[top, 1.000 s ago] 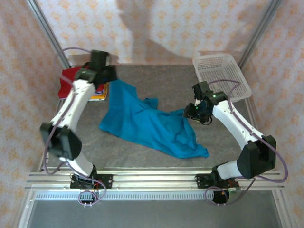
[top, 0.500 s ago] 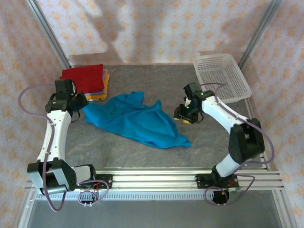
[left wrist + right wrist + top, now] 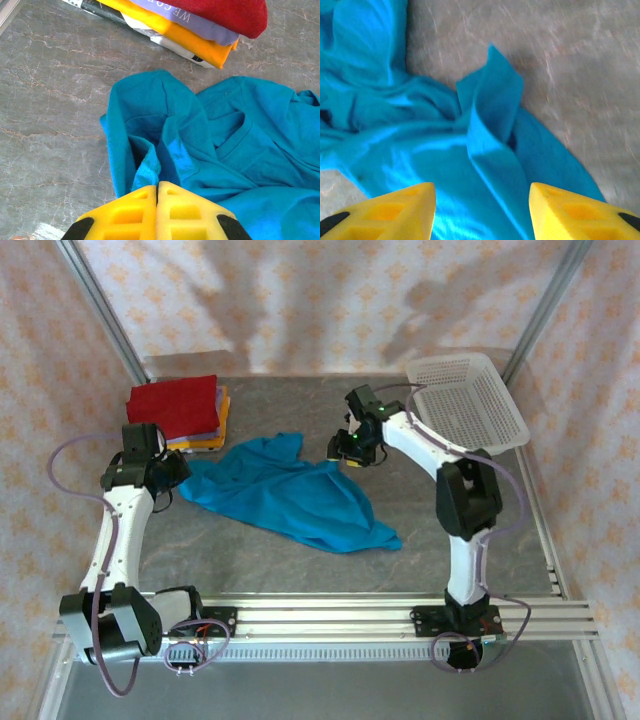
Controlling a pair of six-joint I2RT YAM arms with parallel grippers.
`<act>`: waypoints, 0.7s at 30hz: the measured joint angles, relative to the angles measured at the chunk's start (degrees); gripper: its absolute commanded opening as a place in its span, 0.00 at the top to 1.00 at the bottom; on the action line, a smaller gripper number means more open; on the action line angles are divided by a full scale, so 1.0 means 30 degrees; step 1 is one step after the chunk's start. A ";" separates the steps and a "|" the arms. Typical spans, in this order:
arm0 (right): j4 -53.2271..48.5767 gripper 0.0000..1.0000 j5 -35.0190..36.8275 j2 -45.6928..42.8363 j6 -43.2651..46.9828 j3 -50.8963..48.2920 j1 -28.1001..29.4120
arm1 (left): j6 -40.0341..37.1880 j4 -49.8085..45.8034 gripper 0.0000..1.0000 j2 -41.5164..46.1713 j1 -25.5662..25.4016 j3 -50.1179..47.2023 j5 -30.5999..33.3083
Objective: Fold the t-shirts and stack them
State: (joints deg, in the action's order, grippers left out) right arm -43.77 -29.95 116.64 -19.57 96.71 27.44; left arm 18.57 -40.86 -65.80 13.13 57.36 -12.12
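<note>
**A:** Since the teal shirt (image 3: 290, 498) is the only tee not folded yet, where's it sitting, and who's got it?

**B:** It's crumpled in a loose heap mid-surface (image 3: 430, 540), just in front of the folded stack (image 3: 185, 408) at the back left; red on top, purplish and orange under it. The left fingers (image 3: 157, 200) are pressed right together at the shirt's left edge with a fold of cloth running into the tips, so I'd say they've pinched it. The right fingers (image 3: 345, 448) are spread wide over the opposite corner with nothing in them.

**A:** Why one on each end?

**B:** My guess is it's to pull the shirt out flat; you can't fold a bunched tee, so each arm takes a side. The right one needs to drop and close on that raised flap first; the basket (image 3: 470, 400) is off at the back right, well out of the way.
</note>
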 measured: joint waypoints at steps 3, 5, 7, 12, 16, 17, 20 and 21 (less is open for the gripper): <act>-0.0029 0.55 -0.0087 0.2069 0.0153 0.1683 0.0000 | 0.0007 -0.0007 1.00 0.0000 0.0000 0.0000 -0.0080; -0.0168 0.71 -0.0248 0.3286 0.0350 0.2703 0.0000 | 0.0007 -0.0007 1.00 0.0000 0.0000 0.0000 -0.0226; -0.0401 0.89 -0.0328 0.4065 0.0408 0.3468 0.0000 | 0.0029 -0.0007 1.00 0.0000 0.0000 0.0000 -0.0335; -0.1370 1.00 -0.0364 0.4670 0.0612 0.5166 -0.0095 | 0.0219 -0.0051 1.00 -0.0270 0.0000 0.0743 -0.0692; -0.2805 1.00 -0.0488 0.4466 0.0612 0.7715 -0.0750 | 0.0124 -0.0510 1.00 -0.1290 0.0044 0.3840 -0.0772; -0.3322 1.00 -0.0459 0.4291 0.0627 0.8743 -0.1093 | 0.0066 -0.0714 1.00 -0.1668 0.0131 0.4976 -0.0852; -0.4510 1.00 -0.0364 0.3220 0.0758 1.1774 -0.2397 | -0.0146 -0.1246 1.00 -0.2892 0.0678 0.8888 -0.1042; -0.4772 1.00 -0.0321 0.2645 0.0838 1.2626 -0.2936 | -0.0182 -0.1392 1.00 -0.3206 0.0940 1.0149 -0.1100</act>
State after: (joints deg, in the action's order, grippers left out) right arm -58.08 -30.92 124.57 -17.06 134.58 18.63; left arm 18.02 -45.04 -75.42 15.94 87.81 -15.42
